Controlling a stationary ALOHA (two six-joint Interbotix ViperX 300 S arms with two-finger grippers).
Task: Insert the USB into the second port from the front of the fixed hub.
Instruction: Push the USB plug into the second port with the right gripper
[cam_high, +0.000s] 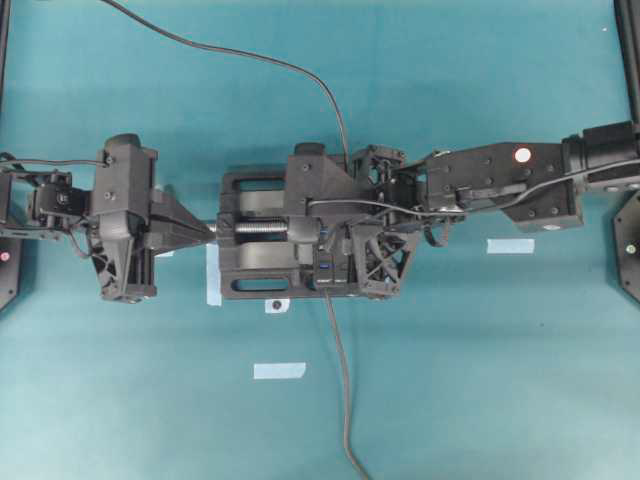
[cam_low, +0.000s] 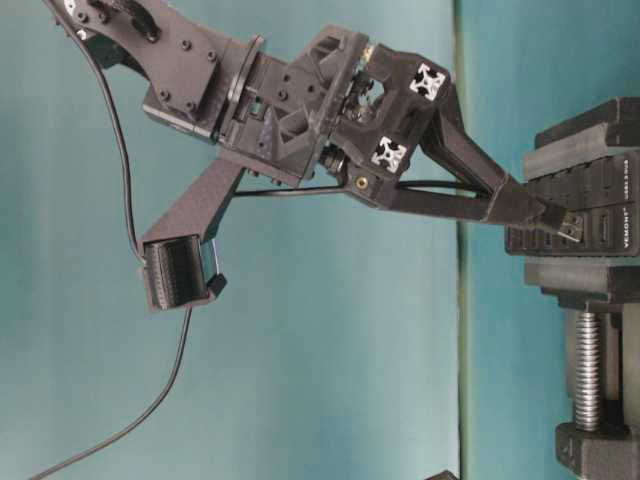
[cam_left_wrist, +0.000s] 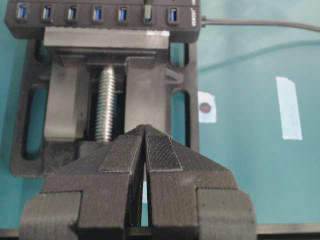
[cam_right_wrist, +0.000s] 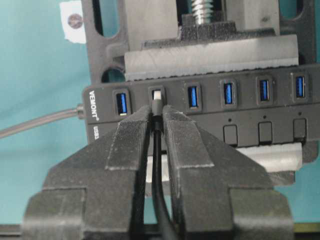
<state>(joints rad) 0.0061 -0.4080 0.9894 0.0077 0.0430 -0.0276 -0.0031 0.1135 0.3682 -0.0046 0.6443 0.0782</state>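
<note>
The step in hand was the insertion itself. In the right wrist view the right gripper (cam_right_wrist: 156, 112) pinched the USB (cam_right_wrist: 157, 100) between its jaws, the thin cable running back down the middle of the frame. The plug's metal tip sat at the mouth of the second port (cam_right_wrist: 156, 93), the slot next to the end one beside the printed brand name, on the hub (cam_right_wrist: 210, 107) held in the vise (cam_right_wrist: 210, 55). From table level, at the right edge of the frame, the tip (cam_low: 568, 228) appeared tilted slightly downward and just touching or barely entering the hub's face; how deep it had gone could not be told.

The left gripper (cam_left_wrist: 145, 135) hung at the lower centre of its own view, jaws pressed together on nothing, short of the vise screw (cam_left_wrist: 106, 105).

The next move likely called for levelling the plug with the slot and a straight, steady push, without letting the plug slip between the pads.
</note>
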